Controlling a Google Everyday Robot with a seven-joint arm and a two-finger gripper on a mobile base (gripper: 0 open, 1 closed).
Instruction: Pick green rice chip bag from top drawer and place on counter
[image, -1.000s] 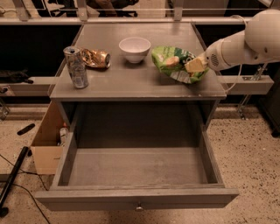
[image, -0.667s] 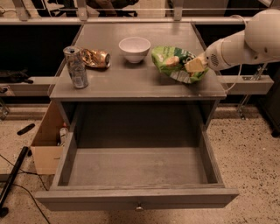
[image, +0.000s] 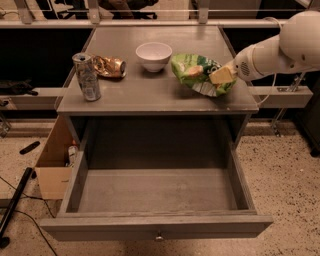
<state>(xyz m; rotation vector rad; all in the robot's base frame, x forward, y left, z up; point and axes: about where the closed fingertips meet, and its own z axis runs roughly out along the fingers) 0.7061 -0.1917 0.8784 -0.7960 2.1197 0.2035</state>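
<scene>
counter (image: 150, 95) matt grey wood | green rice chip bag (image: 192, 72) glossy | can (image: 87, 77) shiny metal | claw (image: 222, 76) smooth, at bag's right edge

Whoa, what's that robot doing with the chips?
The robot's hand is at the green rice chip bag, which rests on the counter, right of a white bowl. The top drawer below stands pulled open. A can and a gold can sit on the counter's left side.
</scene>
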